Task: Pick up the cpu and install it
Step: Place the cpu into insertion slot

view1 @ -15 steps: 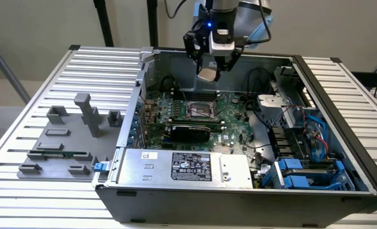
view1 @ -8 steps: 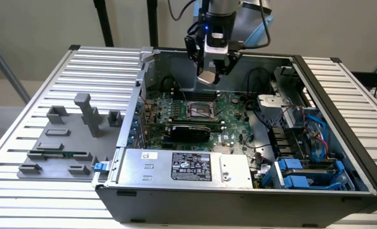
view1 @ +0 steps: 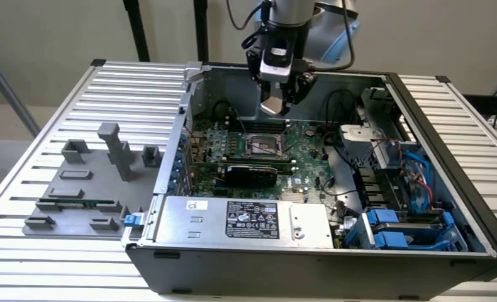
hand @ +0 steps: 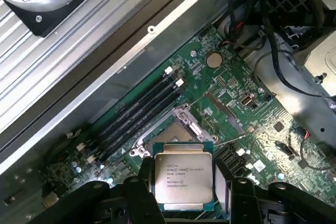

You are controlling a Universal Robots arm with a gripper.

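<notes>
The cpu [hand: 182, 179], a flat square chip with a silvery top and printed text, sits between my two black fingers [hand: 140, 192]. My gripper [hand: 184, 184] is shut on it by its edges. In the exterior view the gripper [view1: 279, 100] hangs inside the open computer case [view1: 316, 267], with the cpu [view1: 273, 106] at its tips, well above the green motherboard [view1: 303, 157]. The empty cpu socket [view1: 263, 146] with its metal frame lies below and slightly nearer. In the wrist view the socket [hand: 181, 129] shows just beyond the chip.
Black memory slots [hand: 136, 111] run beside the socket. A large silver box with a black label [view1: 248, 220] fills the case front; cables and blue drive bays [view1: 399, 226] crowd the exterior view's right. A grey fixture [view1: 89, 189] with a green memory stick [view1: 77, 204] sits on the table at the left.
</notes>
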